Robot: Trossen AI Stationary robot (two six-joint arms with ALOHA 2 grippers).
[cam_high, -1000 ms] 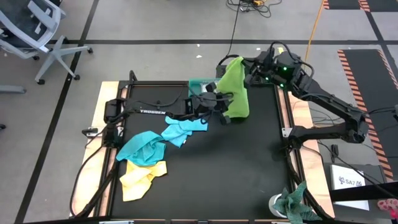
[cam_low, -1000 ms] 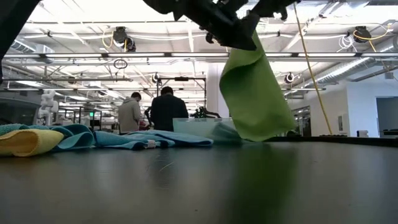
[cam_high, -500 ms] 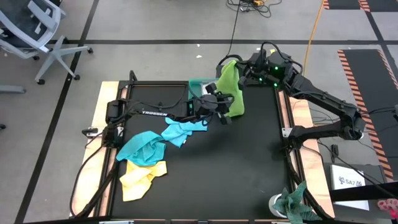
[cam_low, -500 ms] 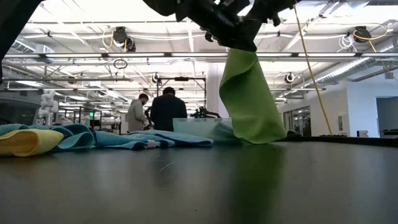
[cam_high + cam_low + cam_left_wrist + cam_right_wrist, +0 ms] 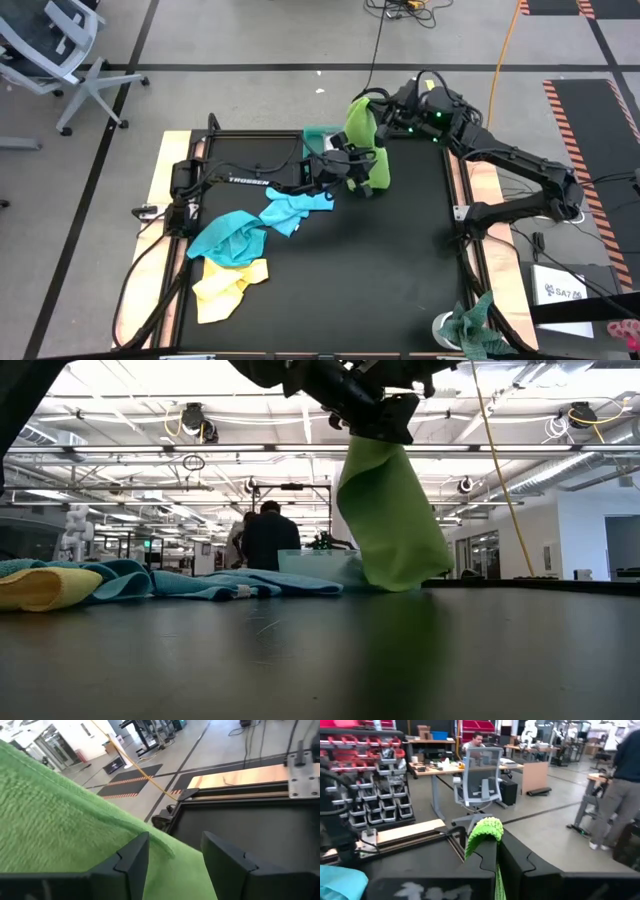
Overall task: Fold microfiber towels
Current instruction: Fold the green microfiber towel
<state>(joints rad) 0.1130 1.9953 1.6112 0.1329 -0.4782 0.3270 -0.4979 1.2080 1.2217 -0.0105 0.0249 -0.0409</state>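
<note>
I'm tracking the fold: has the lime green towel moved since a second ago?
Yes. In the high view the lime green towel has shifted left, toward the teal tray at the table's far edge.

you are working in an open industrial lab: parts-bin shelving (image 5: 355, 775), workbenches (image 5: 450, 767), office chair (image 5: 479, 787), taped concrete floor (image 5: 250, 40).

Bare mat (image 5: 400, 270) beside hanging green towel (image 5: 365, 150)

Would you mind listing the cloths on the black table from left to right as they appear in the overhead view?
Yellow towel → turquoise towel → light blue towel → lime green towel, which hangs from the right end effector at the far edge.
</note>
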